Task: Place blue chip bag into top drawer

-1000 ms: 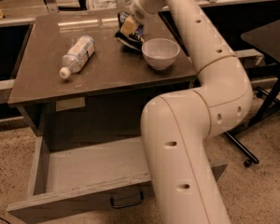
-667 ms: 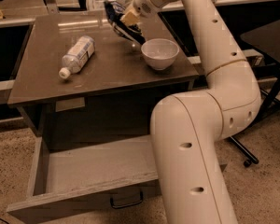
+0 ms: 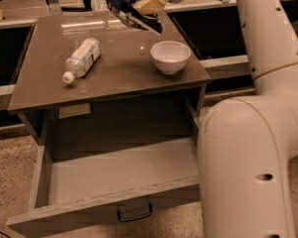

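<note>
The blue chip bag (image 3: 125, 6) hangs in the air above the back of the table, crumpled, dark blue with white markings. My gripper (image 3: 148, 0) is at the top of the view, shut on the bag's upper right part, well clear of the tabletop. The top drawer (image 3: 114, 175) is pulled open below the tabletop, wide and shallow, with nothing visible inside; its black handle (image 3: 134, 213) shows on the front. My arm's large white links fill the right side of the view.
A clear plastic water bottle (image 3: 82, 59) lies on its side on the left of the table (image 3: 114, 78). A white bowl (image 3: 170, 56) stands on the right, just below the hanging bag. Dark shelving runs behind the table.
The gripper has lifted the chip bag from the tabletop beside the bowl up into the air and a little to the left. Bottle, bowl and drawer have not moved.
</note>
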`<move>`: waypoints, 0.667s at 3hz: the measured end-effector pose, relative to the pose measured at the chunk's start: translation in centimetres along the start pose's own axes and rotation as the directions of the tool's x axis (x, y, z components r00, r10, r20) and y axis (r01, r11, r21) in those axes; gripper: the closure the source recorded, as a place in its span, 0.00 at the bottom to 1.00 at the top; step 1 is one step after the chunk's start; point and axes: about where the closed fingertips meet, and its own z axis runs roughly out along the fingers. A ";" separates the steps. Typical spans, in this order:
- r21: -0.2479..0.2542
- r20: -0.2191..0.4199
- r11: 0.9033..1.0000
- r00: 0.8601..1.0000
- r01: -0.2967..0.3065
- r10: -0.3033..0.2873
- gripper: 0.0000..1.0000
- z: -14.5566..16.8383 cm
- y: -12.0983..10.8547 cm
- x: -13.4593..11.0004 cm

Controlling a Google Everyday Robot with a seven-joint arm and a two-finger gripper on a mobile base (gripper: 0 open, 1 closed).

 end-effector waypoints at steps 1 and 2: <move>-0.049 -0.001 0.997 0.998 0.066 -0.066 1.00 1.7 1.5 0.3; -0.048 0.000 0.997 0.998 0.066 -0.066 1.00 1.8 1.5 0.3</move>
